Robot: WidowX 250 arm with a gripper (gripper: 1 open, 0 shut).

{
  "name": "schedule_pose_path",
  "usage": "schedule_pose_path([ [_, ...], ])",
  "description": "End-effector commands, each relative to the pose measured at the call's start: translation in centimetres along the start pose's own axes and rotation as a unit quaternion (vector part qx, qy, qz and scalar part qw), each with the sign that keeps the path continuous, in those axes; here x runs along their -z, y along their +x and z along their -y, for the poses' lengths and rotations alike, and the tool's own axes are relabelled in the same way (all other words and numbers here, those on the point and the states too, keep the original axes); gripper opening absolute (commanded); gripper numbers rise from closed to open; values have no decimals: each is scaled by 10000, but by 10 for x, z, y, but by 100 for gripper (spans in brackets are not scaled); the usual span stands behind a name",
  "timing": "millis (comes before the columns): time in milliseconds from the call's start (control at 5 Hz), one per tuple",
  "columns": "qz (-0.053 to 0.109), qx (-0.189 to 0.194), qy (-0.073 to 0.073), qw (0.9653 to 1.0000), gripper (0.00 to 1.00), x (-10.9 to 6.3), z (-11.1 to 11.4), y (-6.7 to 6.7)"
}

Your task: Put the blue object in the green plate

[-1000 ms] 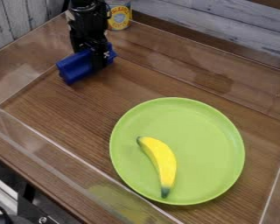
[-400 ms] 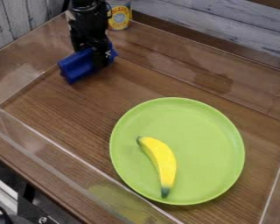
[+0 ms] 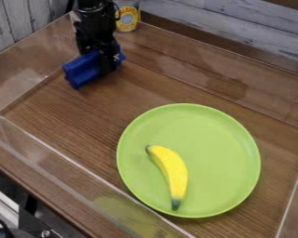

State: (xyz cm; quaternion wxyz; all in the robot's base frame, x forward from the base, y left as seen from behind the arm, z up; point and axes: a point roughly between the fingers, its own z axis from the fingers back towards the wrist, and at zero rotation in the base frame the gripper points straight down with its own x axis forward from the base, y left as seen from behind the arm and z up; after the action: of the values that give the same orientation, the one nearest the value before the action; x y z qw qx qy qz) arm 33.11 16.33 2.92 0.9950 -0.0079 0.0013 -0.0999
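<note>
The blue object (image 3: 83, 69) is a small deep-blue block lying on the wooden table at the upper left. My black gripper (image 3: 100, 58) stands right over its far end, with its fingers down at the block. I cannot tell whether the fingers are closed on it. The green plate (image 3: 220, 139) lies at the lower right, well apart from the block. A yellow banana (image 3: 169, 173) lies in the plate's lower left part.
A small yellow-labelled can (image 3: 127, 17) stands behind the gripper at the back. Clear plastic walls (image 3: 27, 139) border the table on the left and front. A grey plank wall runs along the back.
</note>
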Motion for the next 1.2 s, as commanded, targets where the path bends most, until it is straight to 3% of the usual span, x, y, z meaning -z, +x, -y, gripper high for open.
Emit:
schedule_pose_path([
  [0, 31, 26, 33, 10000, 0, -1, 4, 3],
  [1000, 32, -32, 69, 10000, 0, -1, 15, 7],
])
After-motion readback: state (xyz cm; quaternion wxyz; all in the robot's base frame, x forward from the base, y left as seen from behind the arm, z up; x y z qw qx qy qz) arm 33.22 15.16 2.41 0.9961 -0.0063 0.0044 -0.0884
